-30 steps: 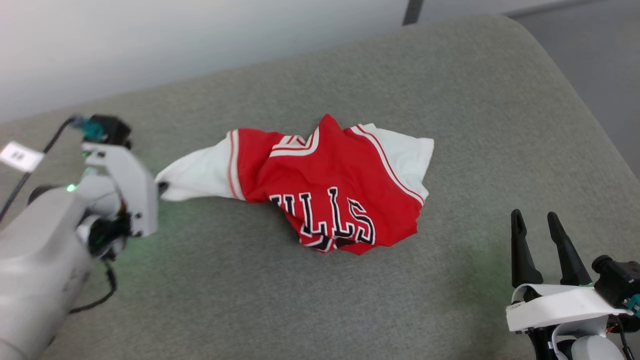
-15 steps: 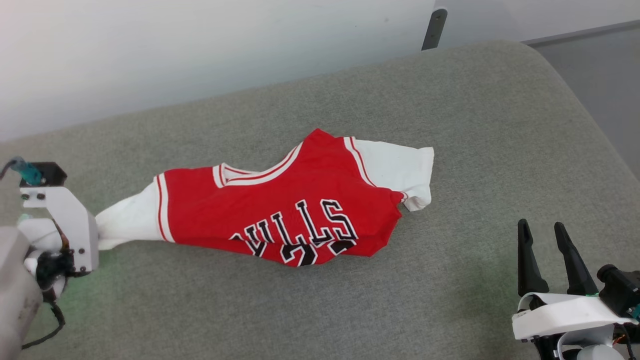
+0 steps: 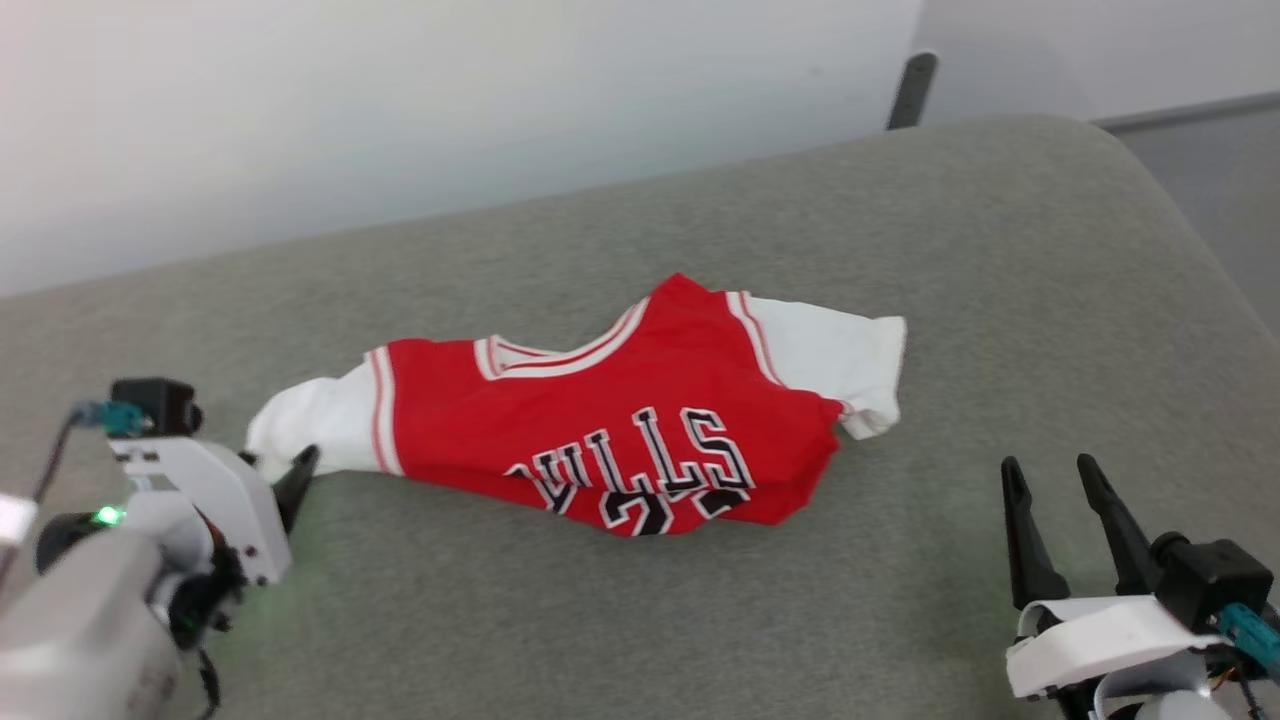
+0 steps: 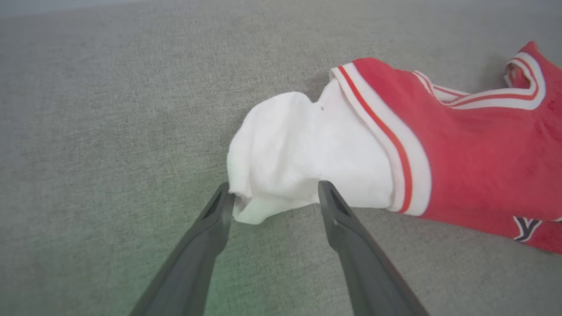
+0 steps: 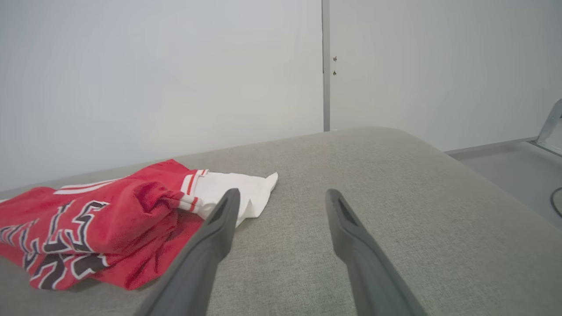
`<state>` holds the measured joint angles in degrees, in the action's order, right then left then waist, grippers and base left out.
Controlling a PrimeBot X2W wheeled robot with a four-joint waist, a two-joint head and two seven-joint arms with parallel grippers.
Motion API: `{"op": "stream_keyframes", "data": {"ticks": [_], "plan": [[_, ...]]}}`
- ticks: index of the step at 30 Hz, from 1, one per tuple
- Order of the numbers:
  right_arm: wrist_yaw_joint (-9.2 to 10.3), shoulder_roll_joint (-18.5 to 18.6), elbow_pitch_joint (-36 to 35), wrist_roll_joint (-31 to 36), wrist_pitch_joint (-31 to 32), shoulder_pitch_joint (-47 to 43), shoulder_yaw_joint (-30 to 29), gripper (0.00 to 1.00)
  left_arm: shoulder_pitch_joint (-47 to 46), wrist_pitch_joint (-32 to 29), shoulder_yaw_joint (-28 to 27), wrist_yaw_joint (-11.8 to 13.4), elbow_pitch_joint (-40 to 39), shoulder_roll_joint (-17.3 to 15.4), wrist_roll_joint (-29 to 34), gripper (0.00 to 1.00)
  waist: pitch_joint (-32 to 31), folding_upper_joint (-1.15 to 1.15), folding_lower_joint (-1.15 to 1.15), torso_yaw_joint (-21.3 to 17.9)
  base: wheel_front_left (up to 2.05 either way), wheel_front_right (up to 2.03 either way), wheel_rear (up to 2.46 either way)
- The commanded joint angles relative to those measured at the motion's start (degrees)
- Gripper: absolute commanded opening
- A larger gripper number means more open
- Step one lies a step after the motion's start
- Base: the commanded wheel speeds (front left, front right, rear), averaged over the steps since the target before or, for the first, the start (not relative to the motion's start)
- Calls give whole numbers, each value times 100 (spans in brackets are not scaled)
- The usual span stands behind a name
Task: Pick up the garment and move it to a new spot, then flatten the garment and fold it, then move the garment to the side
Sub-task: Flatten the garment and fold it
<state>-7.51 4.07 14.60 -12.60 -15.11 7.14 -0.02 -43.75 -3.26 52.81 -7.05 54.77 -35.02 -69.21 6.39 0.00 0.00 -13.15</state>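
The garment [image 3: 620, 430] lies crumpled and stretched sideways on the grey-green cushion [image 3: 900, 220]: red body, black lettering, a white sleeve at each end. In the head view my left gripper [image 3: 290, 468] sits at the tip of the left sleeve [image 3: 310, 430]. Seen from the left wrist, the left gripper [image 4: 275, 188] is open, its fingertips [image 4: 224, 197] either side of the loose white sleeve end [image 4: 290, 153]. My right gripper [image 3: 1048, 465] stands open at the lower right, apart from the shirt. In the right wrist view the right gripper [image 5: 283, 193] holds nothing, and the garment [image 5: 88, 219] lies to its left.
The cushion has a rounded far right corner with grey floor [image 3: 1230, 190] beyond it. A pale wall [image 3: 400, 100] runs behind, with a dark post [image 3: 905, 90] at the back. A metal bracket [image 5: 551, 125] and a cable [image 5: 556, 202] show at the right wrist view's right edge.
My left gripper dragged the sleeve leftward, stretching the shirt out, then opened and let the sleeve go. The head camera has shifted. The right gripper has stayed open.
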Motion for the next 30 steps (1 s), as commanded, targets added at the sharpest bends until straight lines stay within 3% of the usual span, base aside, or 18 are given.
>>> {"op": "stream_keyframes", "data": {"ticks": [1, 6, 10, 12, 16, 22, 30], "plan": [[4, 154, 128, 22, -5, 106, 72, 100, 184, 472, -42, 33, -134, 25, 105, 100, -97, 0, 0, 347, 0, 0, 0], [4, 710, 502, -18, 354, 470, 496, 100, 784, 1731, -83, 291, -805, 325, 438, 100, -161, 0, 0, 942, 0, 0, 0], [5, 1166, 608, -162, 736, 705, 862, 100, 1127, 1841, -307, 639, -1400, 480, 856, 100, -156, 0, 0, 1331, 0, 0, 0], [5, 1454, 665, -336, 1043, 952, 1103, 100, 1437, 1842, -757, 963, -1971, 577, 1284, 100, -122, 0, 0, 1564, 0, 0, 0], [5, 2038, 838, -852, 1729, 1491, 1623, 100, 2230, 1836, -1627, 1307, -3039, 864, 2175, 100, -2, 0, 0, 1943, 0, 0, 0], [5, 2796, 1310, -1771, 2891, 2444, 2500, 100, 3007, 1838, -2431, 1332, -3873, 1329, 3267, 100, 314, 0, 0, 2386, 0, 0, 0], [5, 3505, 1950, -2696, 3976, 3671, 3496, 100, 3163, 1839, -3081, 1033, -4004, 1769, 4003, 100, 952, 0, 0, 2766, 0, 0, 0]]}}
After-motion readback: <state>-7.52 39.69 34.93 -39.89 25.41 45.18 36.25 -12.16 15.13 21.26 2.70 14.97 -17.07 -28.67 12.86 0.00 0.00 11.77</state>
